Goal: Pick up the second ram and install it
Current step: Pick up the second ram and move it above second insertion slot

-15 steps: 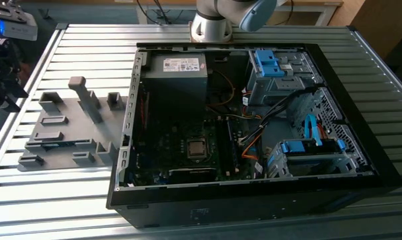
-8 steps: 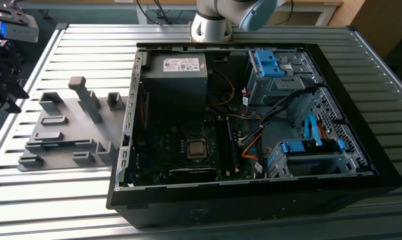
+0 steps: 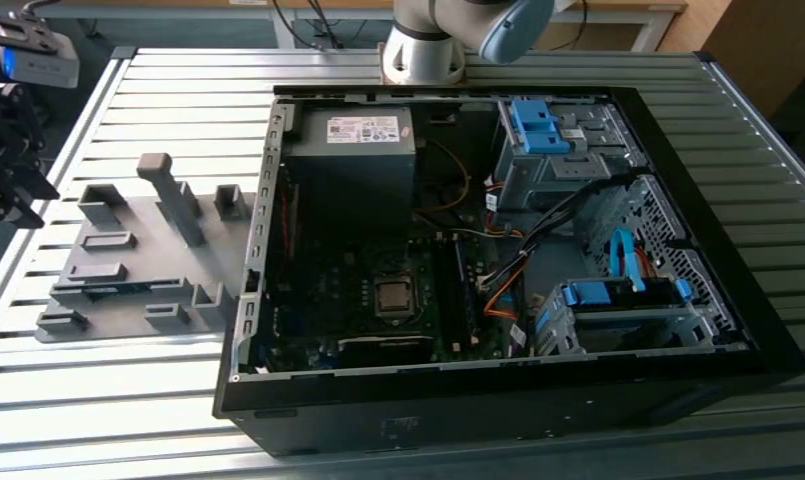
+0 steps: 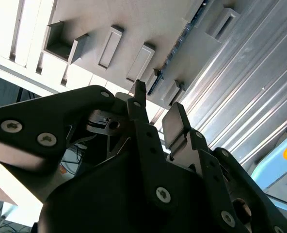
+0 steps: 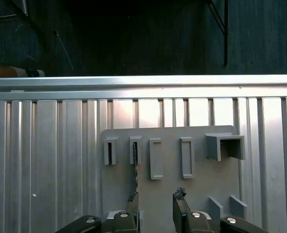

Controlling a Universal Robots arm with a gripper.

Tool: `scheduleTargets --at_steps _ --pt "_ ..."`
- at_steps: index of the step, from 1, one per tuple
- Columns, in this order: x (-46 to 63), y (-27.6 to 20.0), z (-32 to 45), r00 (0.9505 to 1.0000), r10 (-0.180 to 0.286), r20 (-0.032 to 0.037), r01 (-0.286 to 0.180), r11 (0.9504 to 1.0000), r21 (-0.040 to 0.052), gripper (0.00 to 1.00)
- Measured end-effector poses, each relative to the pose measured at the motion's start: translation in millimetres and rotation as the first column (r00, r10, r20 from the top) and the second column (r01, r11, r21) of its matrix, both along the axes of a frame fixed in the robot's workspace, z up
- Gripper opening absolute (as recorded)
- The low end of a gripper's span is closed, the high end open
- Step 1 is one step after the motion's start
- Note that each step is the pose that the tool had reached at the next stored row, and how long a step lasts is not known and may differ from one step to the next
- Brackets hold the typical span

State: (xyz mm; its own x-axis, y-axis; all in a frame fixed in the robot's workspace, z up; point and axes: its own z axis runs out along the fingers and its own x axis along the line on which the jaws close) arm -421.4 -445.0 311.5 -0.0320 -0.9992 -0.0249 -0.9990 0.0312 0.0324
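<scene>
Currently the gripper (image 5: 155, 199) hangs by the grey holder (image 5: 199, 160) on the slatted table (image 5: 51, 160), with its jaws apart and nothing between them. The ram (image 5: 135, 153) stands on edge in the holder's blocks, near one fingertip (image 5: 132, 198) but apart from it. In the exterior view, the holder lies just beside the open case (image 3: 509, 260), on that view's left.

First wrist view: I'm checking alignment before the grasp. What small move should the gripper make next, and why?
Probably a small sideways shift. The open gripper hangs over the grey holder, but the second ram lines up with one finger, not the gap between them.
</scene>
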Motion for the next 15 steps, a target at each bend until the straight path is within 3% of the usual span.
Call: scheduleTargets --at_steps 15 --pt "0.0 -0.3 -0.5 1.0 -0.001 -0.0001 0.001 1.0 -0.0001 0.41"
